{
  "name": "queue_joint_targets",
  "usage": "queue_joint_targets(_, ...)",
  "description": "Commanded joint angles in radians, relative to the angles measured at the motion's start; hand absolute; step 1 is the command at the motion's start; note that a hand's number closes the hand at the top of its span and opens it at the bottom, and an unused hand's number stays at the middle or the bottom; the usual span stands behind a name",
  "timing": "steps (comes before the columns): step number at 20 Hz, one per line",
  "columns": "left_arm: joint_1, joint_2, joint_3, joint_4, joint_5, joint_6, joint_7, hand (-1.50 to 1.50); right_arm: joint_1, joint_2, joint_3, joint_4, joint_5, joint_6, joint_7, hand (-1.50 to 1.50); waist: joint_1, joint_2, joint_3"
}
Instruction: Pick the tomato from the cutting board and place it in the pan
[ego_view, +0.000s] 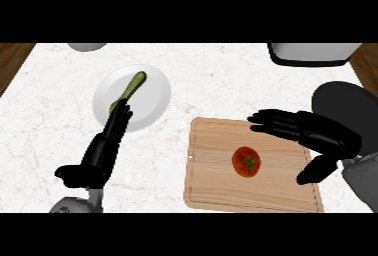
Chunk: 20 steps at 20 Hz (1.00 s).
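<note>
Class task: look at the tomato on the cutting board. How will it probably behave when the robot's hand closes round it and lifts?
The tomato looks round, so a nudge would probably roll it across the flat cutting board. Its glossy skin may slip between fingers. The right hand, open beside it, looks wide enough to cup it.

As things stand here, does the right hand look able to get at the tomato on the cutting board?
Probably yes. The right hand is open over the cutting board, fingers and thumb spread above and to the right of the tomato, with only bare board between them and nothing blocking the way.
</note>
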Motion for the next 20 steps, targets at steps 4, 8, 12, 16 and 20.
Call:
queue_joint_targets(4, -0.017, -0.042, -0.002, 0.041, -0.024, 0.008, -0.019, 0.0, 0.039, 0.032, 0.123, -0.052, 0.274, -0.08, 0.117, -1.5, -0.014, 0.0, 0.0)
queue_joint_targets(8, -0.007, -0.062, -0.011, -0.018, -0.069, 0.037, 0.042, 0.0, 0.027, 0.094, 0.087, -0.06, 0.311, 0.001, 0.162, -1.5, -0.01, 0.0, 0.001)
queue_joint_targets(12, 0.076, -0.016, 0.029, -0.07, -0.039, -0.044, -0.003, 0.0, 0.075, 0.166, 0.087, 0.069, 0.405, -0.086, 0.099, -1.5, -0.005, 0.001, 0.001)
queue_joint_targets(16, 0.082, -0.036, 0.057, 0.027, -0.041, -0.081, -0.08, 0.0, 0.087, 0.2, 0.057, 0.067, 0.446, -0.063, 0.099, -1.5, -0.006, 0.001, 0.0)
queue_joint_targets(20, 0.063, -0.061, 0.051, -0.042, -0.067, -0.073, -0.003, 0.0, 0.049, 0.277, -0.01, 0.061, 0.444, 0.0, 0.121, -1.5, -0.007, 0.0, 0.001)
